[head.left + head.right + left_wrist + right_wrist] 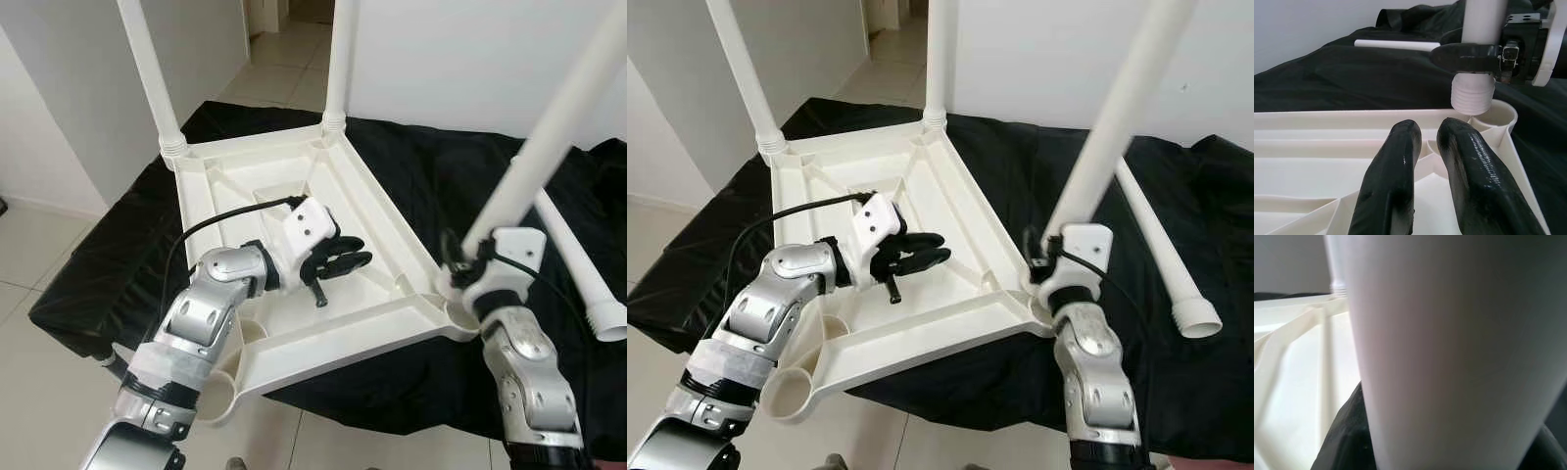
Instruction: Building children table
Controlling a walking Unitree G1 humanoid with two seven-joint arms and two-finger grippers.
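A white plastic table top [367,201] lies upside down on a black cloth. Two white legs [147,69] [340,59] stand in its far corners. My right gripper [468,259] is shut on a third leg [549,137], held tilted at the near right corner. In the left wrist view its threaded end [1472,93] sits just above the corner socket [1496,115]. A fourth leg [1156,245] lies loose on the cloth to the right. My left gripper [351,255] hovers over the middle of the underside, its fingers [1393,176] close together and holding nothing.
The black cloth [441,166] covers a low surface with tiled floor around it. The near left corner socket [789,392] stands bare and overhangs the cloth's front edge. White walls and a doorway lie behind.
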